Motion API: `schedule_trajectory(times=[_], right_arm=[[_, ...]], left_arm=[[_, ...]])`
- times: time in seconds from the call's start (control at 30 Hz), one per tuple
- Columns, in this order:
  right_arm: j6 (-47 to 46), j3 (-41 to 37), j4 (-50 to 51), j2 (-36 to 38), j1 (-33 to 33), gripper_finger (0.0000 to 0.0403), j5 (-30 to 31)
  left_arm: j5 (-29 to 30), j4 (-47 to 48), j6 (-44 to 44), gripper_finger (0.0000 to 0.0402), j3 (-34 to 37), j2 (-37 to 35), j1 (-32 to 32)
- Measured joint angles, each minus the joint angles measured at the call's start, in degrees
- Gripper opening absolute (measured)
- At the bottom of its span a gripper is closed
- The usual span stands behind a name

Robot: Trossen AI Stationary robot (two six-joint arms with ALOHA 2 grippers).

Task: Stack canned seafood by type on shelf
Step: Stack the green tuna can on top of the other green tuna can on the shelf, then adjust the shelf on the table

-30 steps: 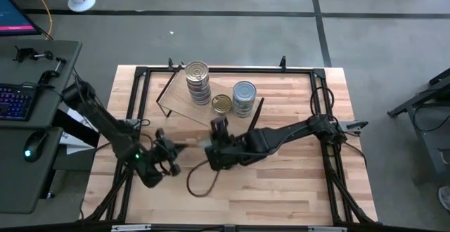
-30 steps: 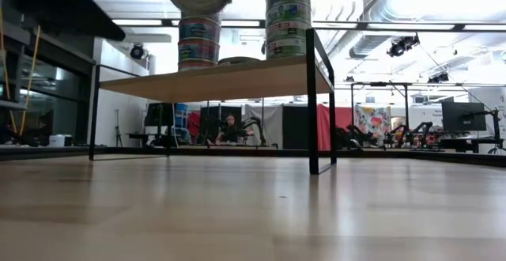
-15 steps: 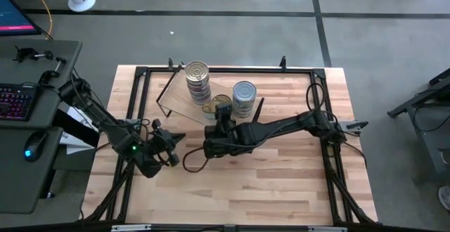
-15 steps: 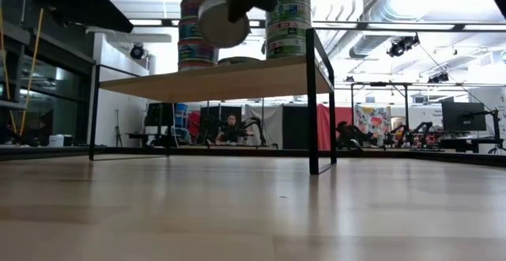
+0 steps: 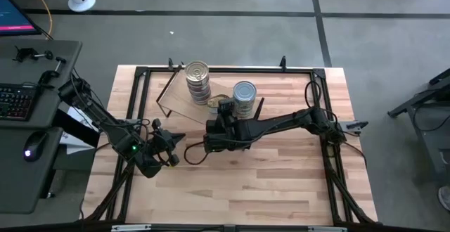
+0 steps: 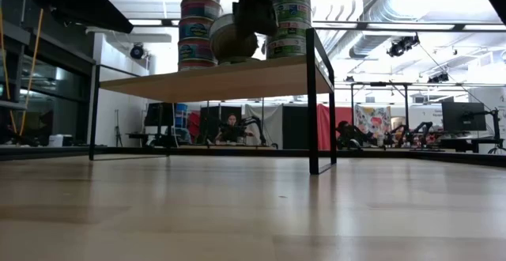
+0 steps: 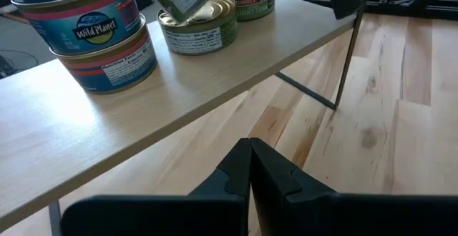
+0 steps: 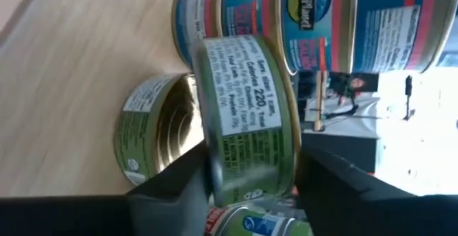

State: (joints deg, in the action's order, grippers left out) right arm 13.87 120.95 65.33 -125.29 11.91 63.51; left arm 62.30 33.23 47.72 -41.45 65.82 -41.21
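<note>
Right gripper: fingers clasping green-labelled round tin, tilted above gold-topped green tin on light-wood shelf;
Left gripper: fingers pressed together, empty, near shelf

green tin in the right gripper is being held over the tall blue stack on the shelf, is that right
Not quite. In the right wrist view the right gripper holds the green tin tilted over the single green tin on the shelf, not over the tall blue stack, which stands beside it. The rest holds.
</note>
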Motion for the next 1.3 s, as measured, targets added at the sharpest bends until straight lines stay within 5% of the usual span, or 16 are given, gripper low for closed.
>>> schedule_trajectory(times=[0.17,0.5,1.3], right_arm=[[-4.1,0.0,2.5,0.0,-0.4,0.0212,-1.8],[-13.5,0.0,8.8,0.0,-0.3,0.022,-12.7],[-16.7,6.5,9.9,0.0,-2.8,0.0222,-16.1]], left_arm=[[-0.2,0.0,0.0,0.0,0.0,0.0,0.0],[-0.2,0.0,0.0,0.0,0.0,0.0,0.0],[-0.3,-0.1,0.2,0.0,0.0,0.0,0.0]])
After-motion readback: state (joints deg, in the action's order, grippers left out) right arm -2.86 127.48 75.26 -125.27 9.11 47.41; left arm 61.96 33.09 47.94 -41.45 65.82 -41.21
